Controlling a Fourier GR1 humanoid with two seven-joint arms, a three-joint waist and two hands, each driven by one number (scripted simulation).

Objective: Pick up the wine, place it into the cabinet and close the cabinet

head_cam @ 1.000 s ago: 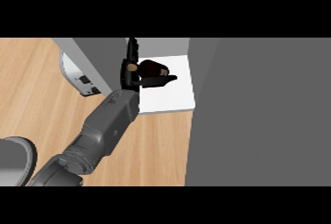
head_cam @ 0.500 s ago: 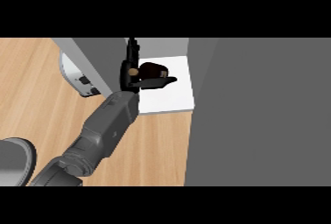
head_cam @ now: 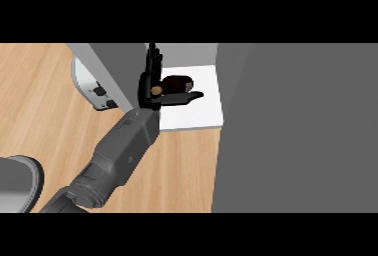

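Wine inside the cabinet

My hand (head_cam: 156, 92) is open beside the wine (head_cam: 176, 83) over the white cabinet shelf (head_cam: 193, 115); glass looks heavy, slippery, breakable, so the body is the part to grip.

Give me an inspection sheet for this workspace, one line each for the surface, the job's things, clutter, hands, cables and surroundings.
Surface: wooden counter, bare where it shows.
Job's things: dark wine bottle, seen from above, over the white cabinet floor; cabinet door not closed.
Clutter: a grey appliance with knobs left of the cabinet wall; a grey rounded object at the lower left edge.
Hands: one hand reaches into the cabinet, fingers straight and thumb held out, open beside the wine bottle; which arm it belongs to cannot be told. No other hand in view.
Cables: nothing seen.
Surroundings: nothing seen.
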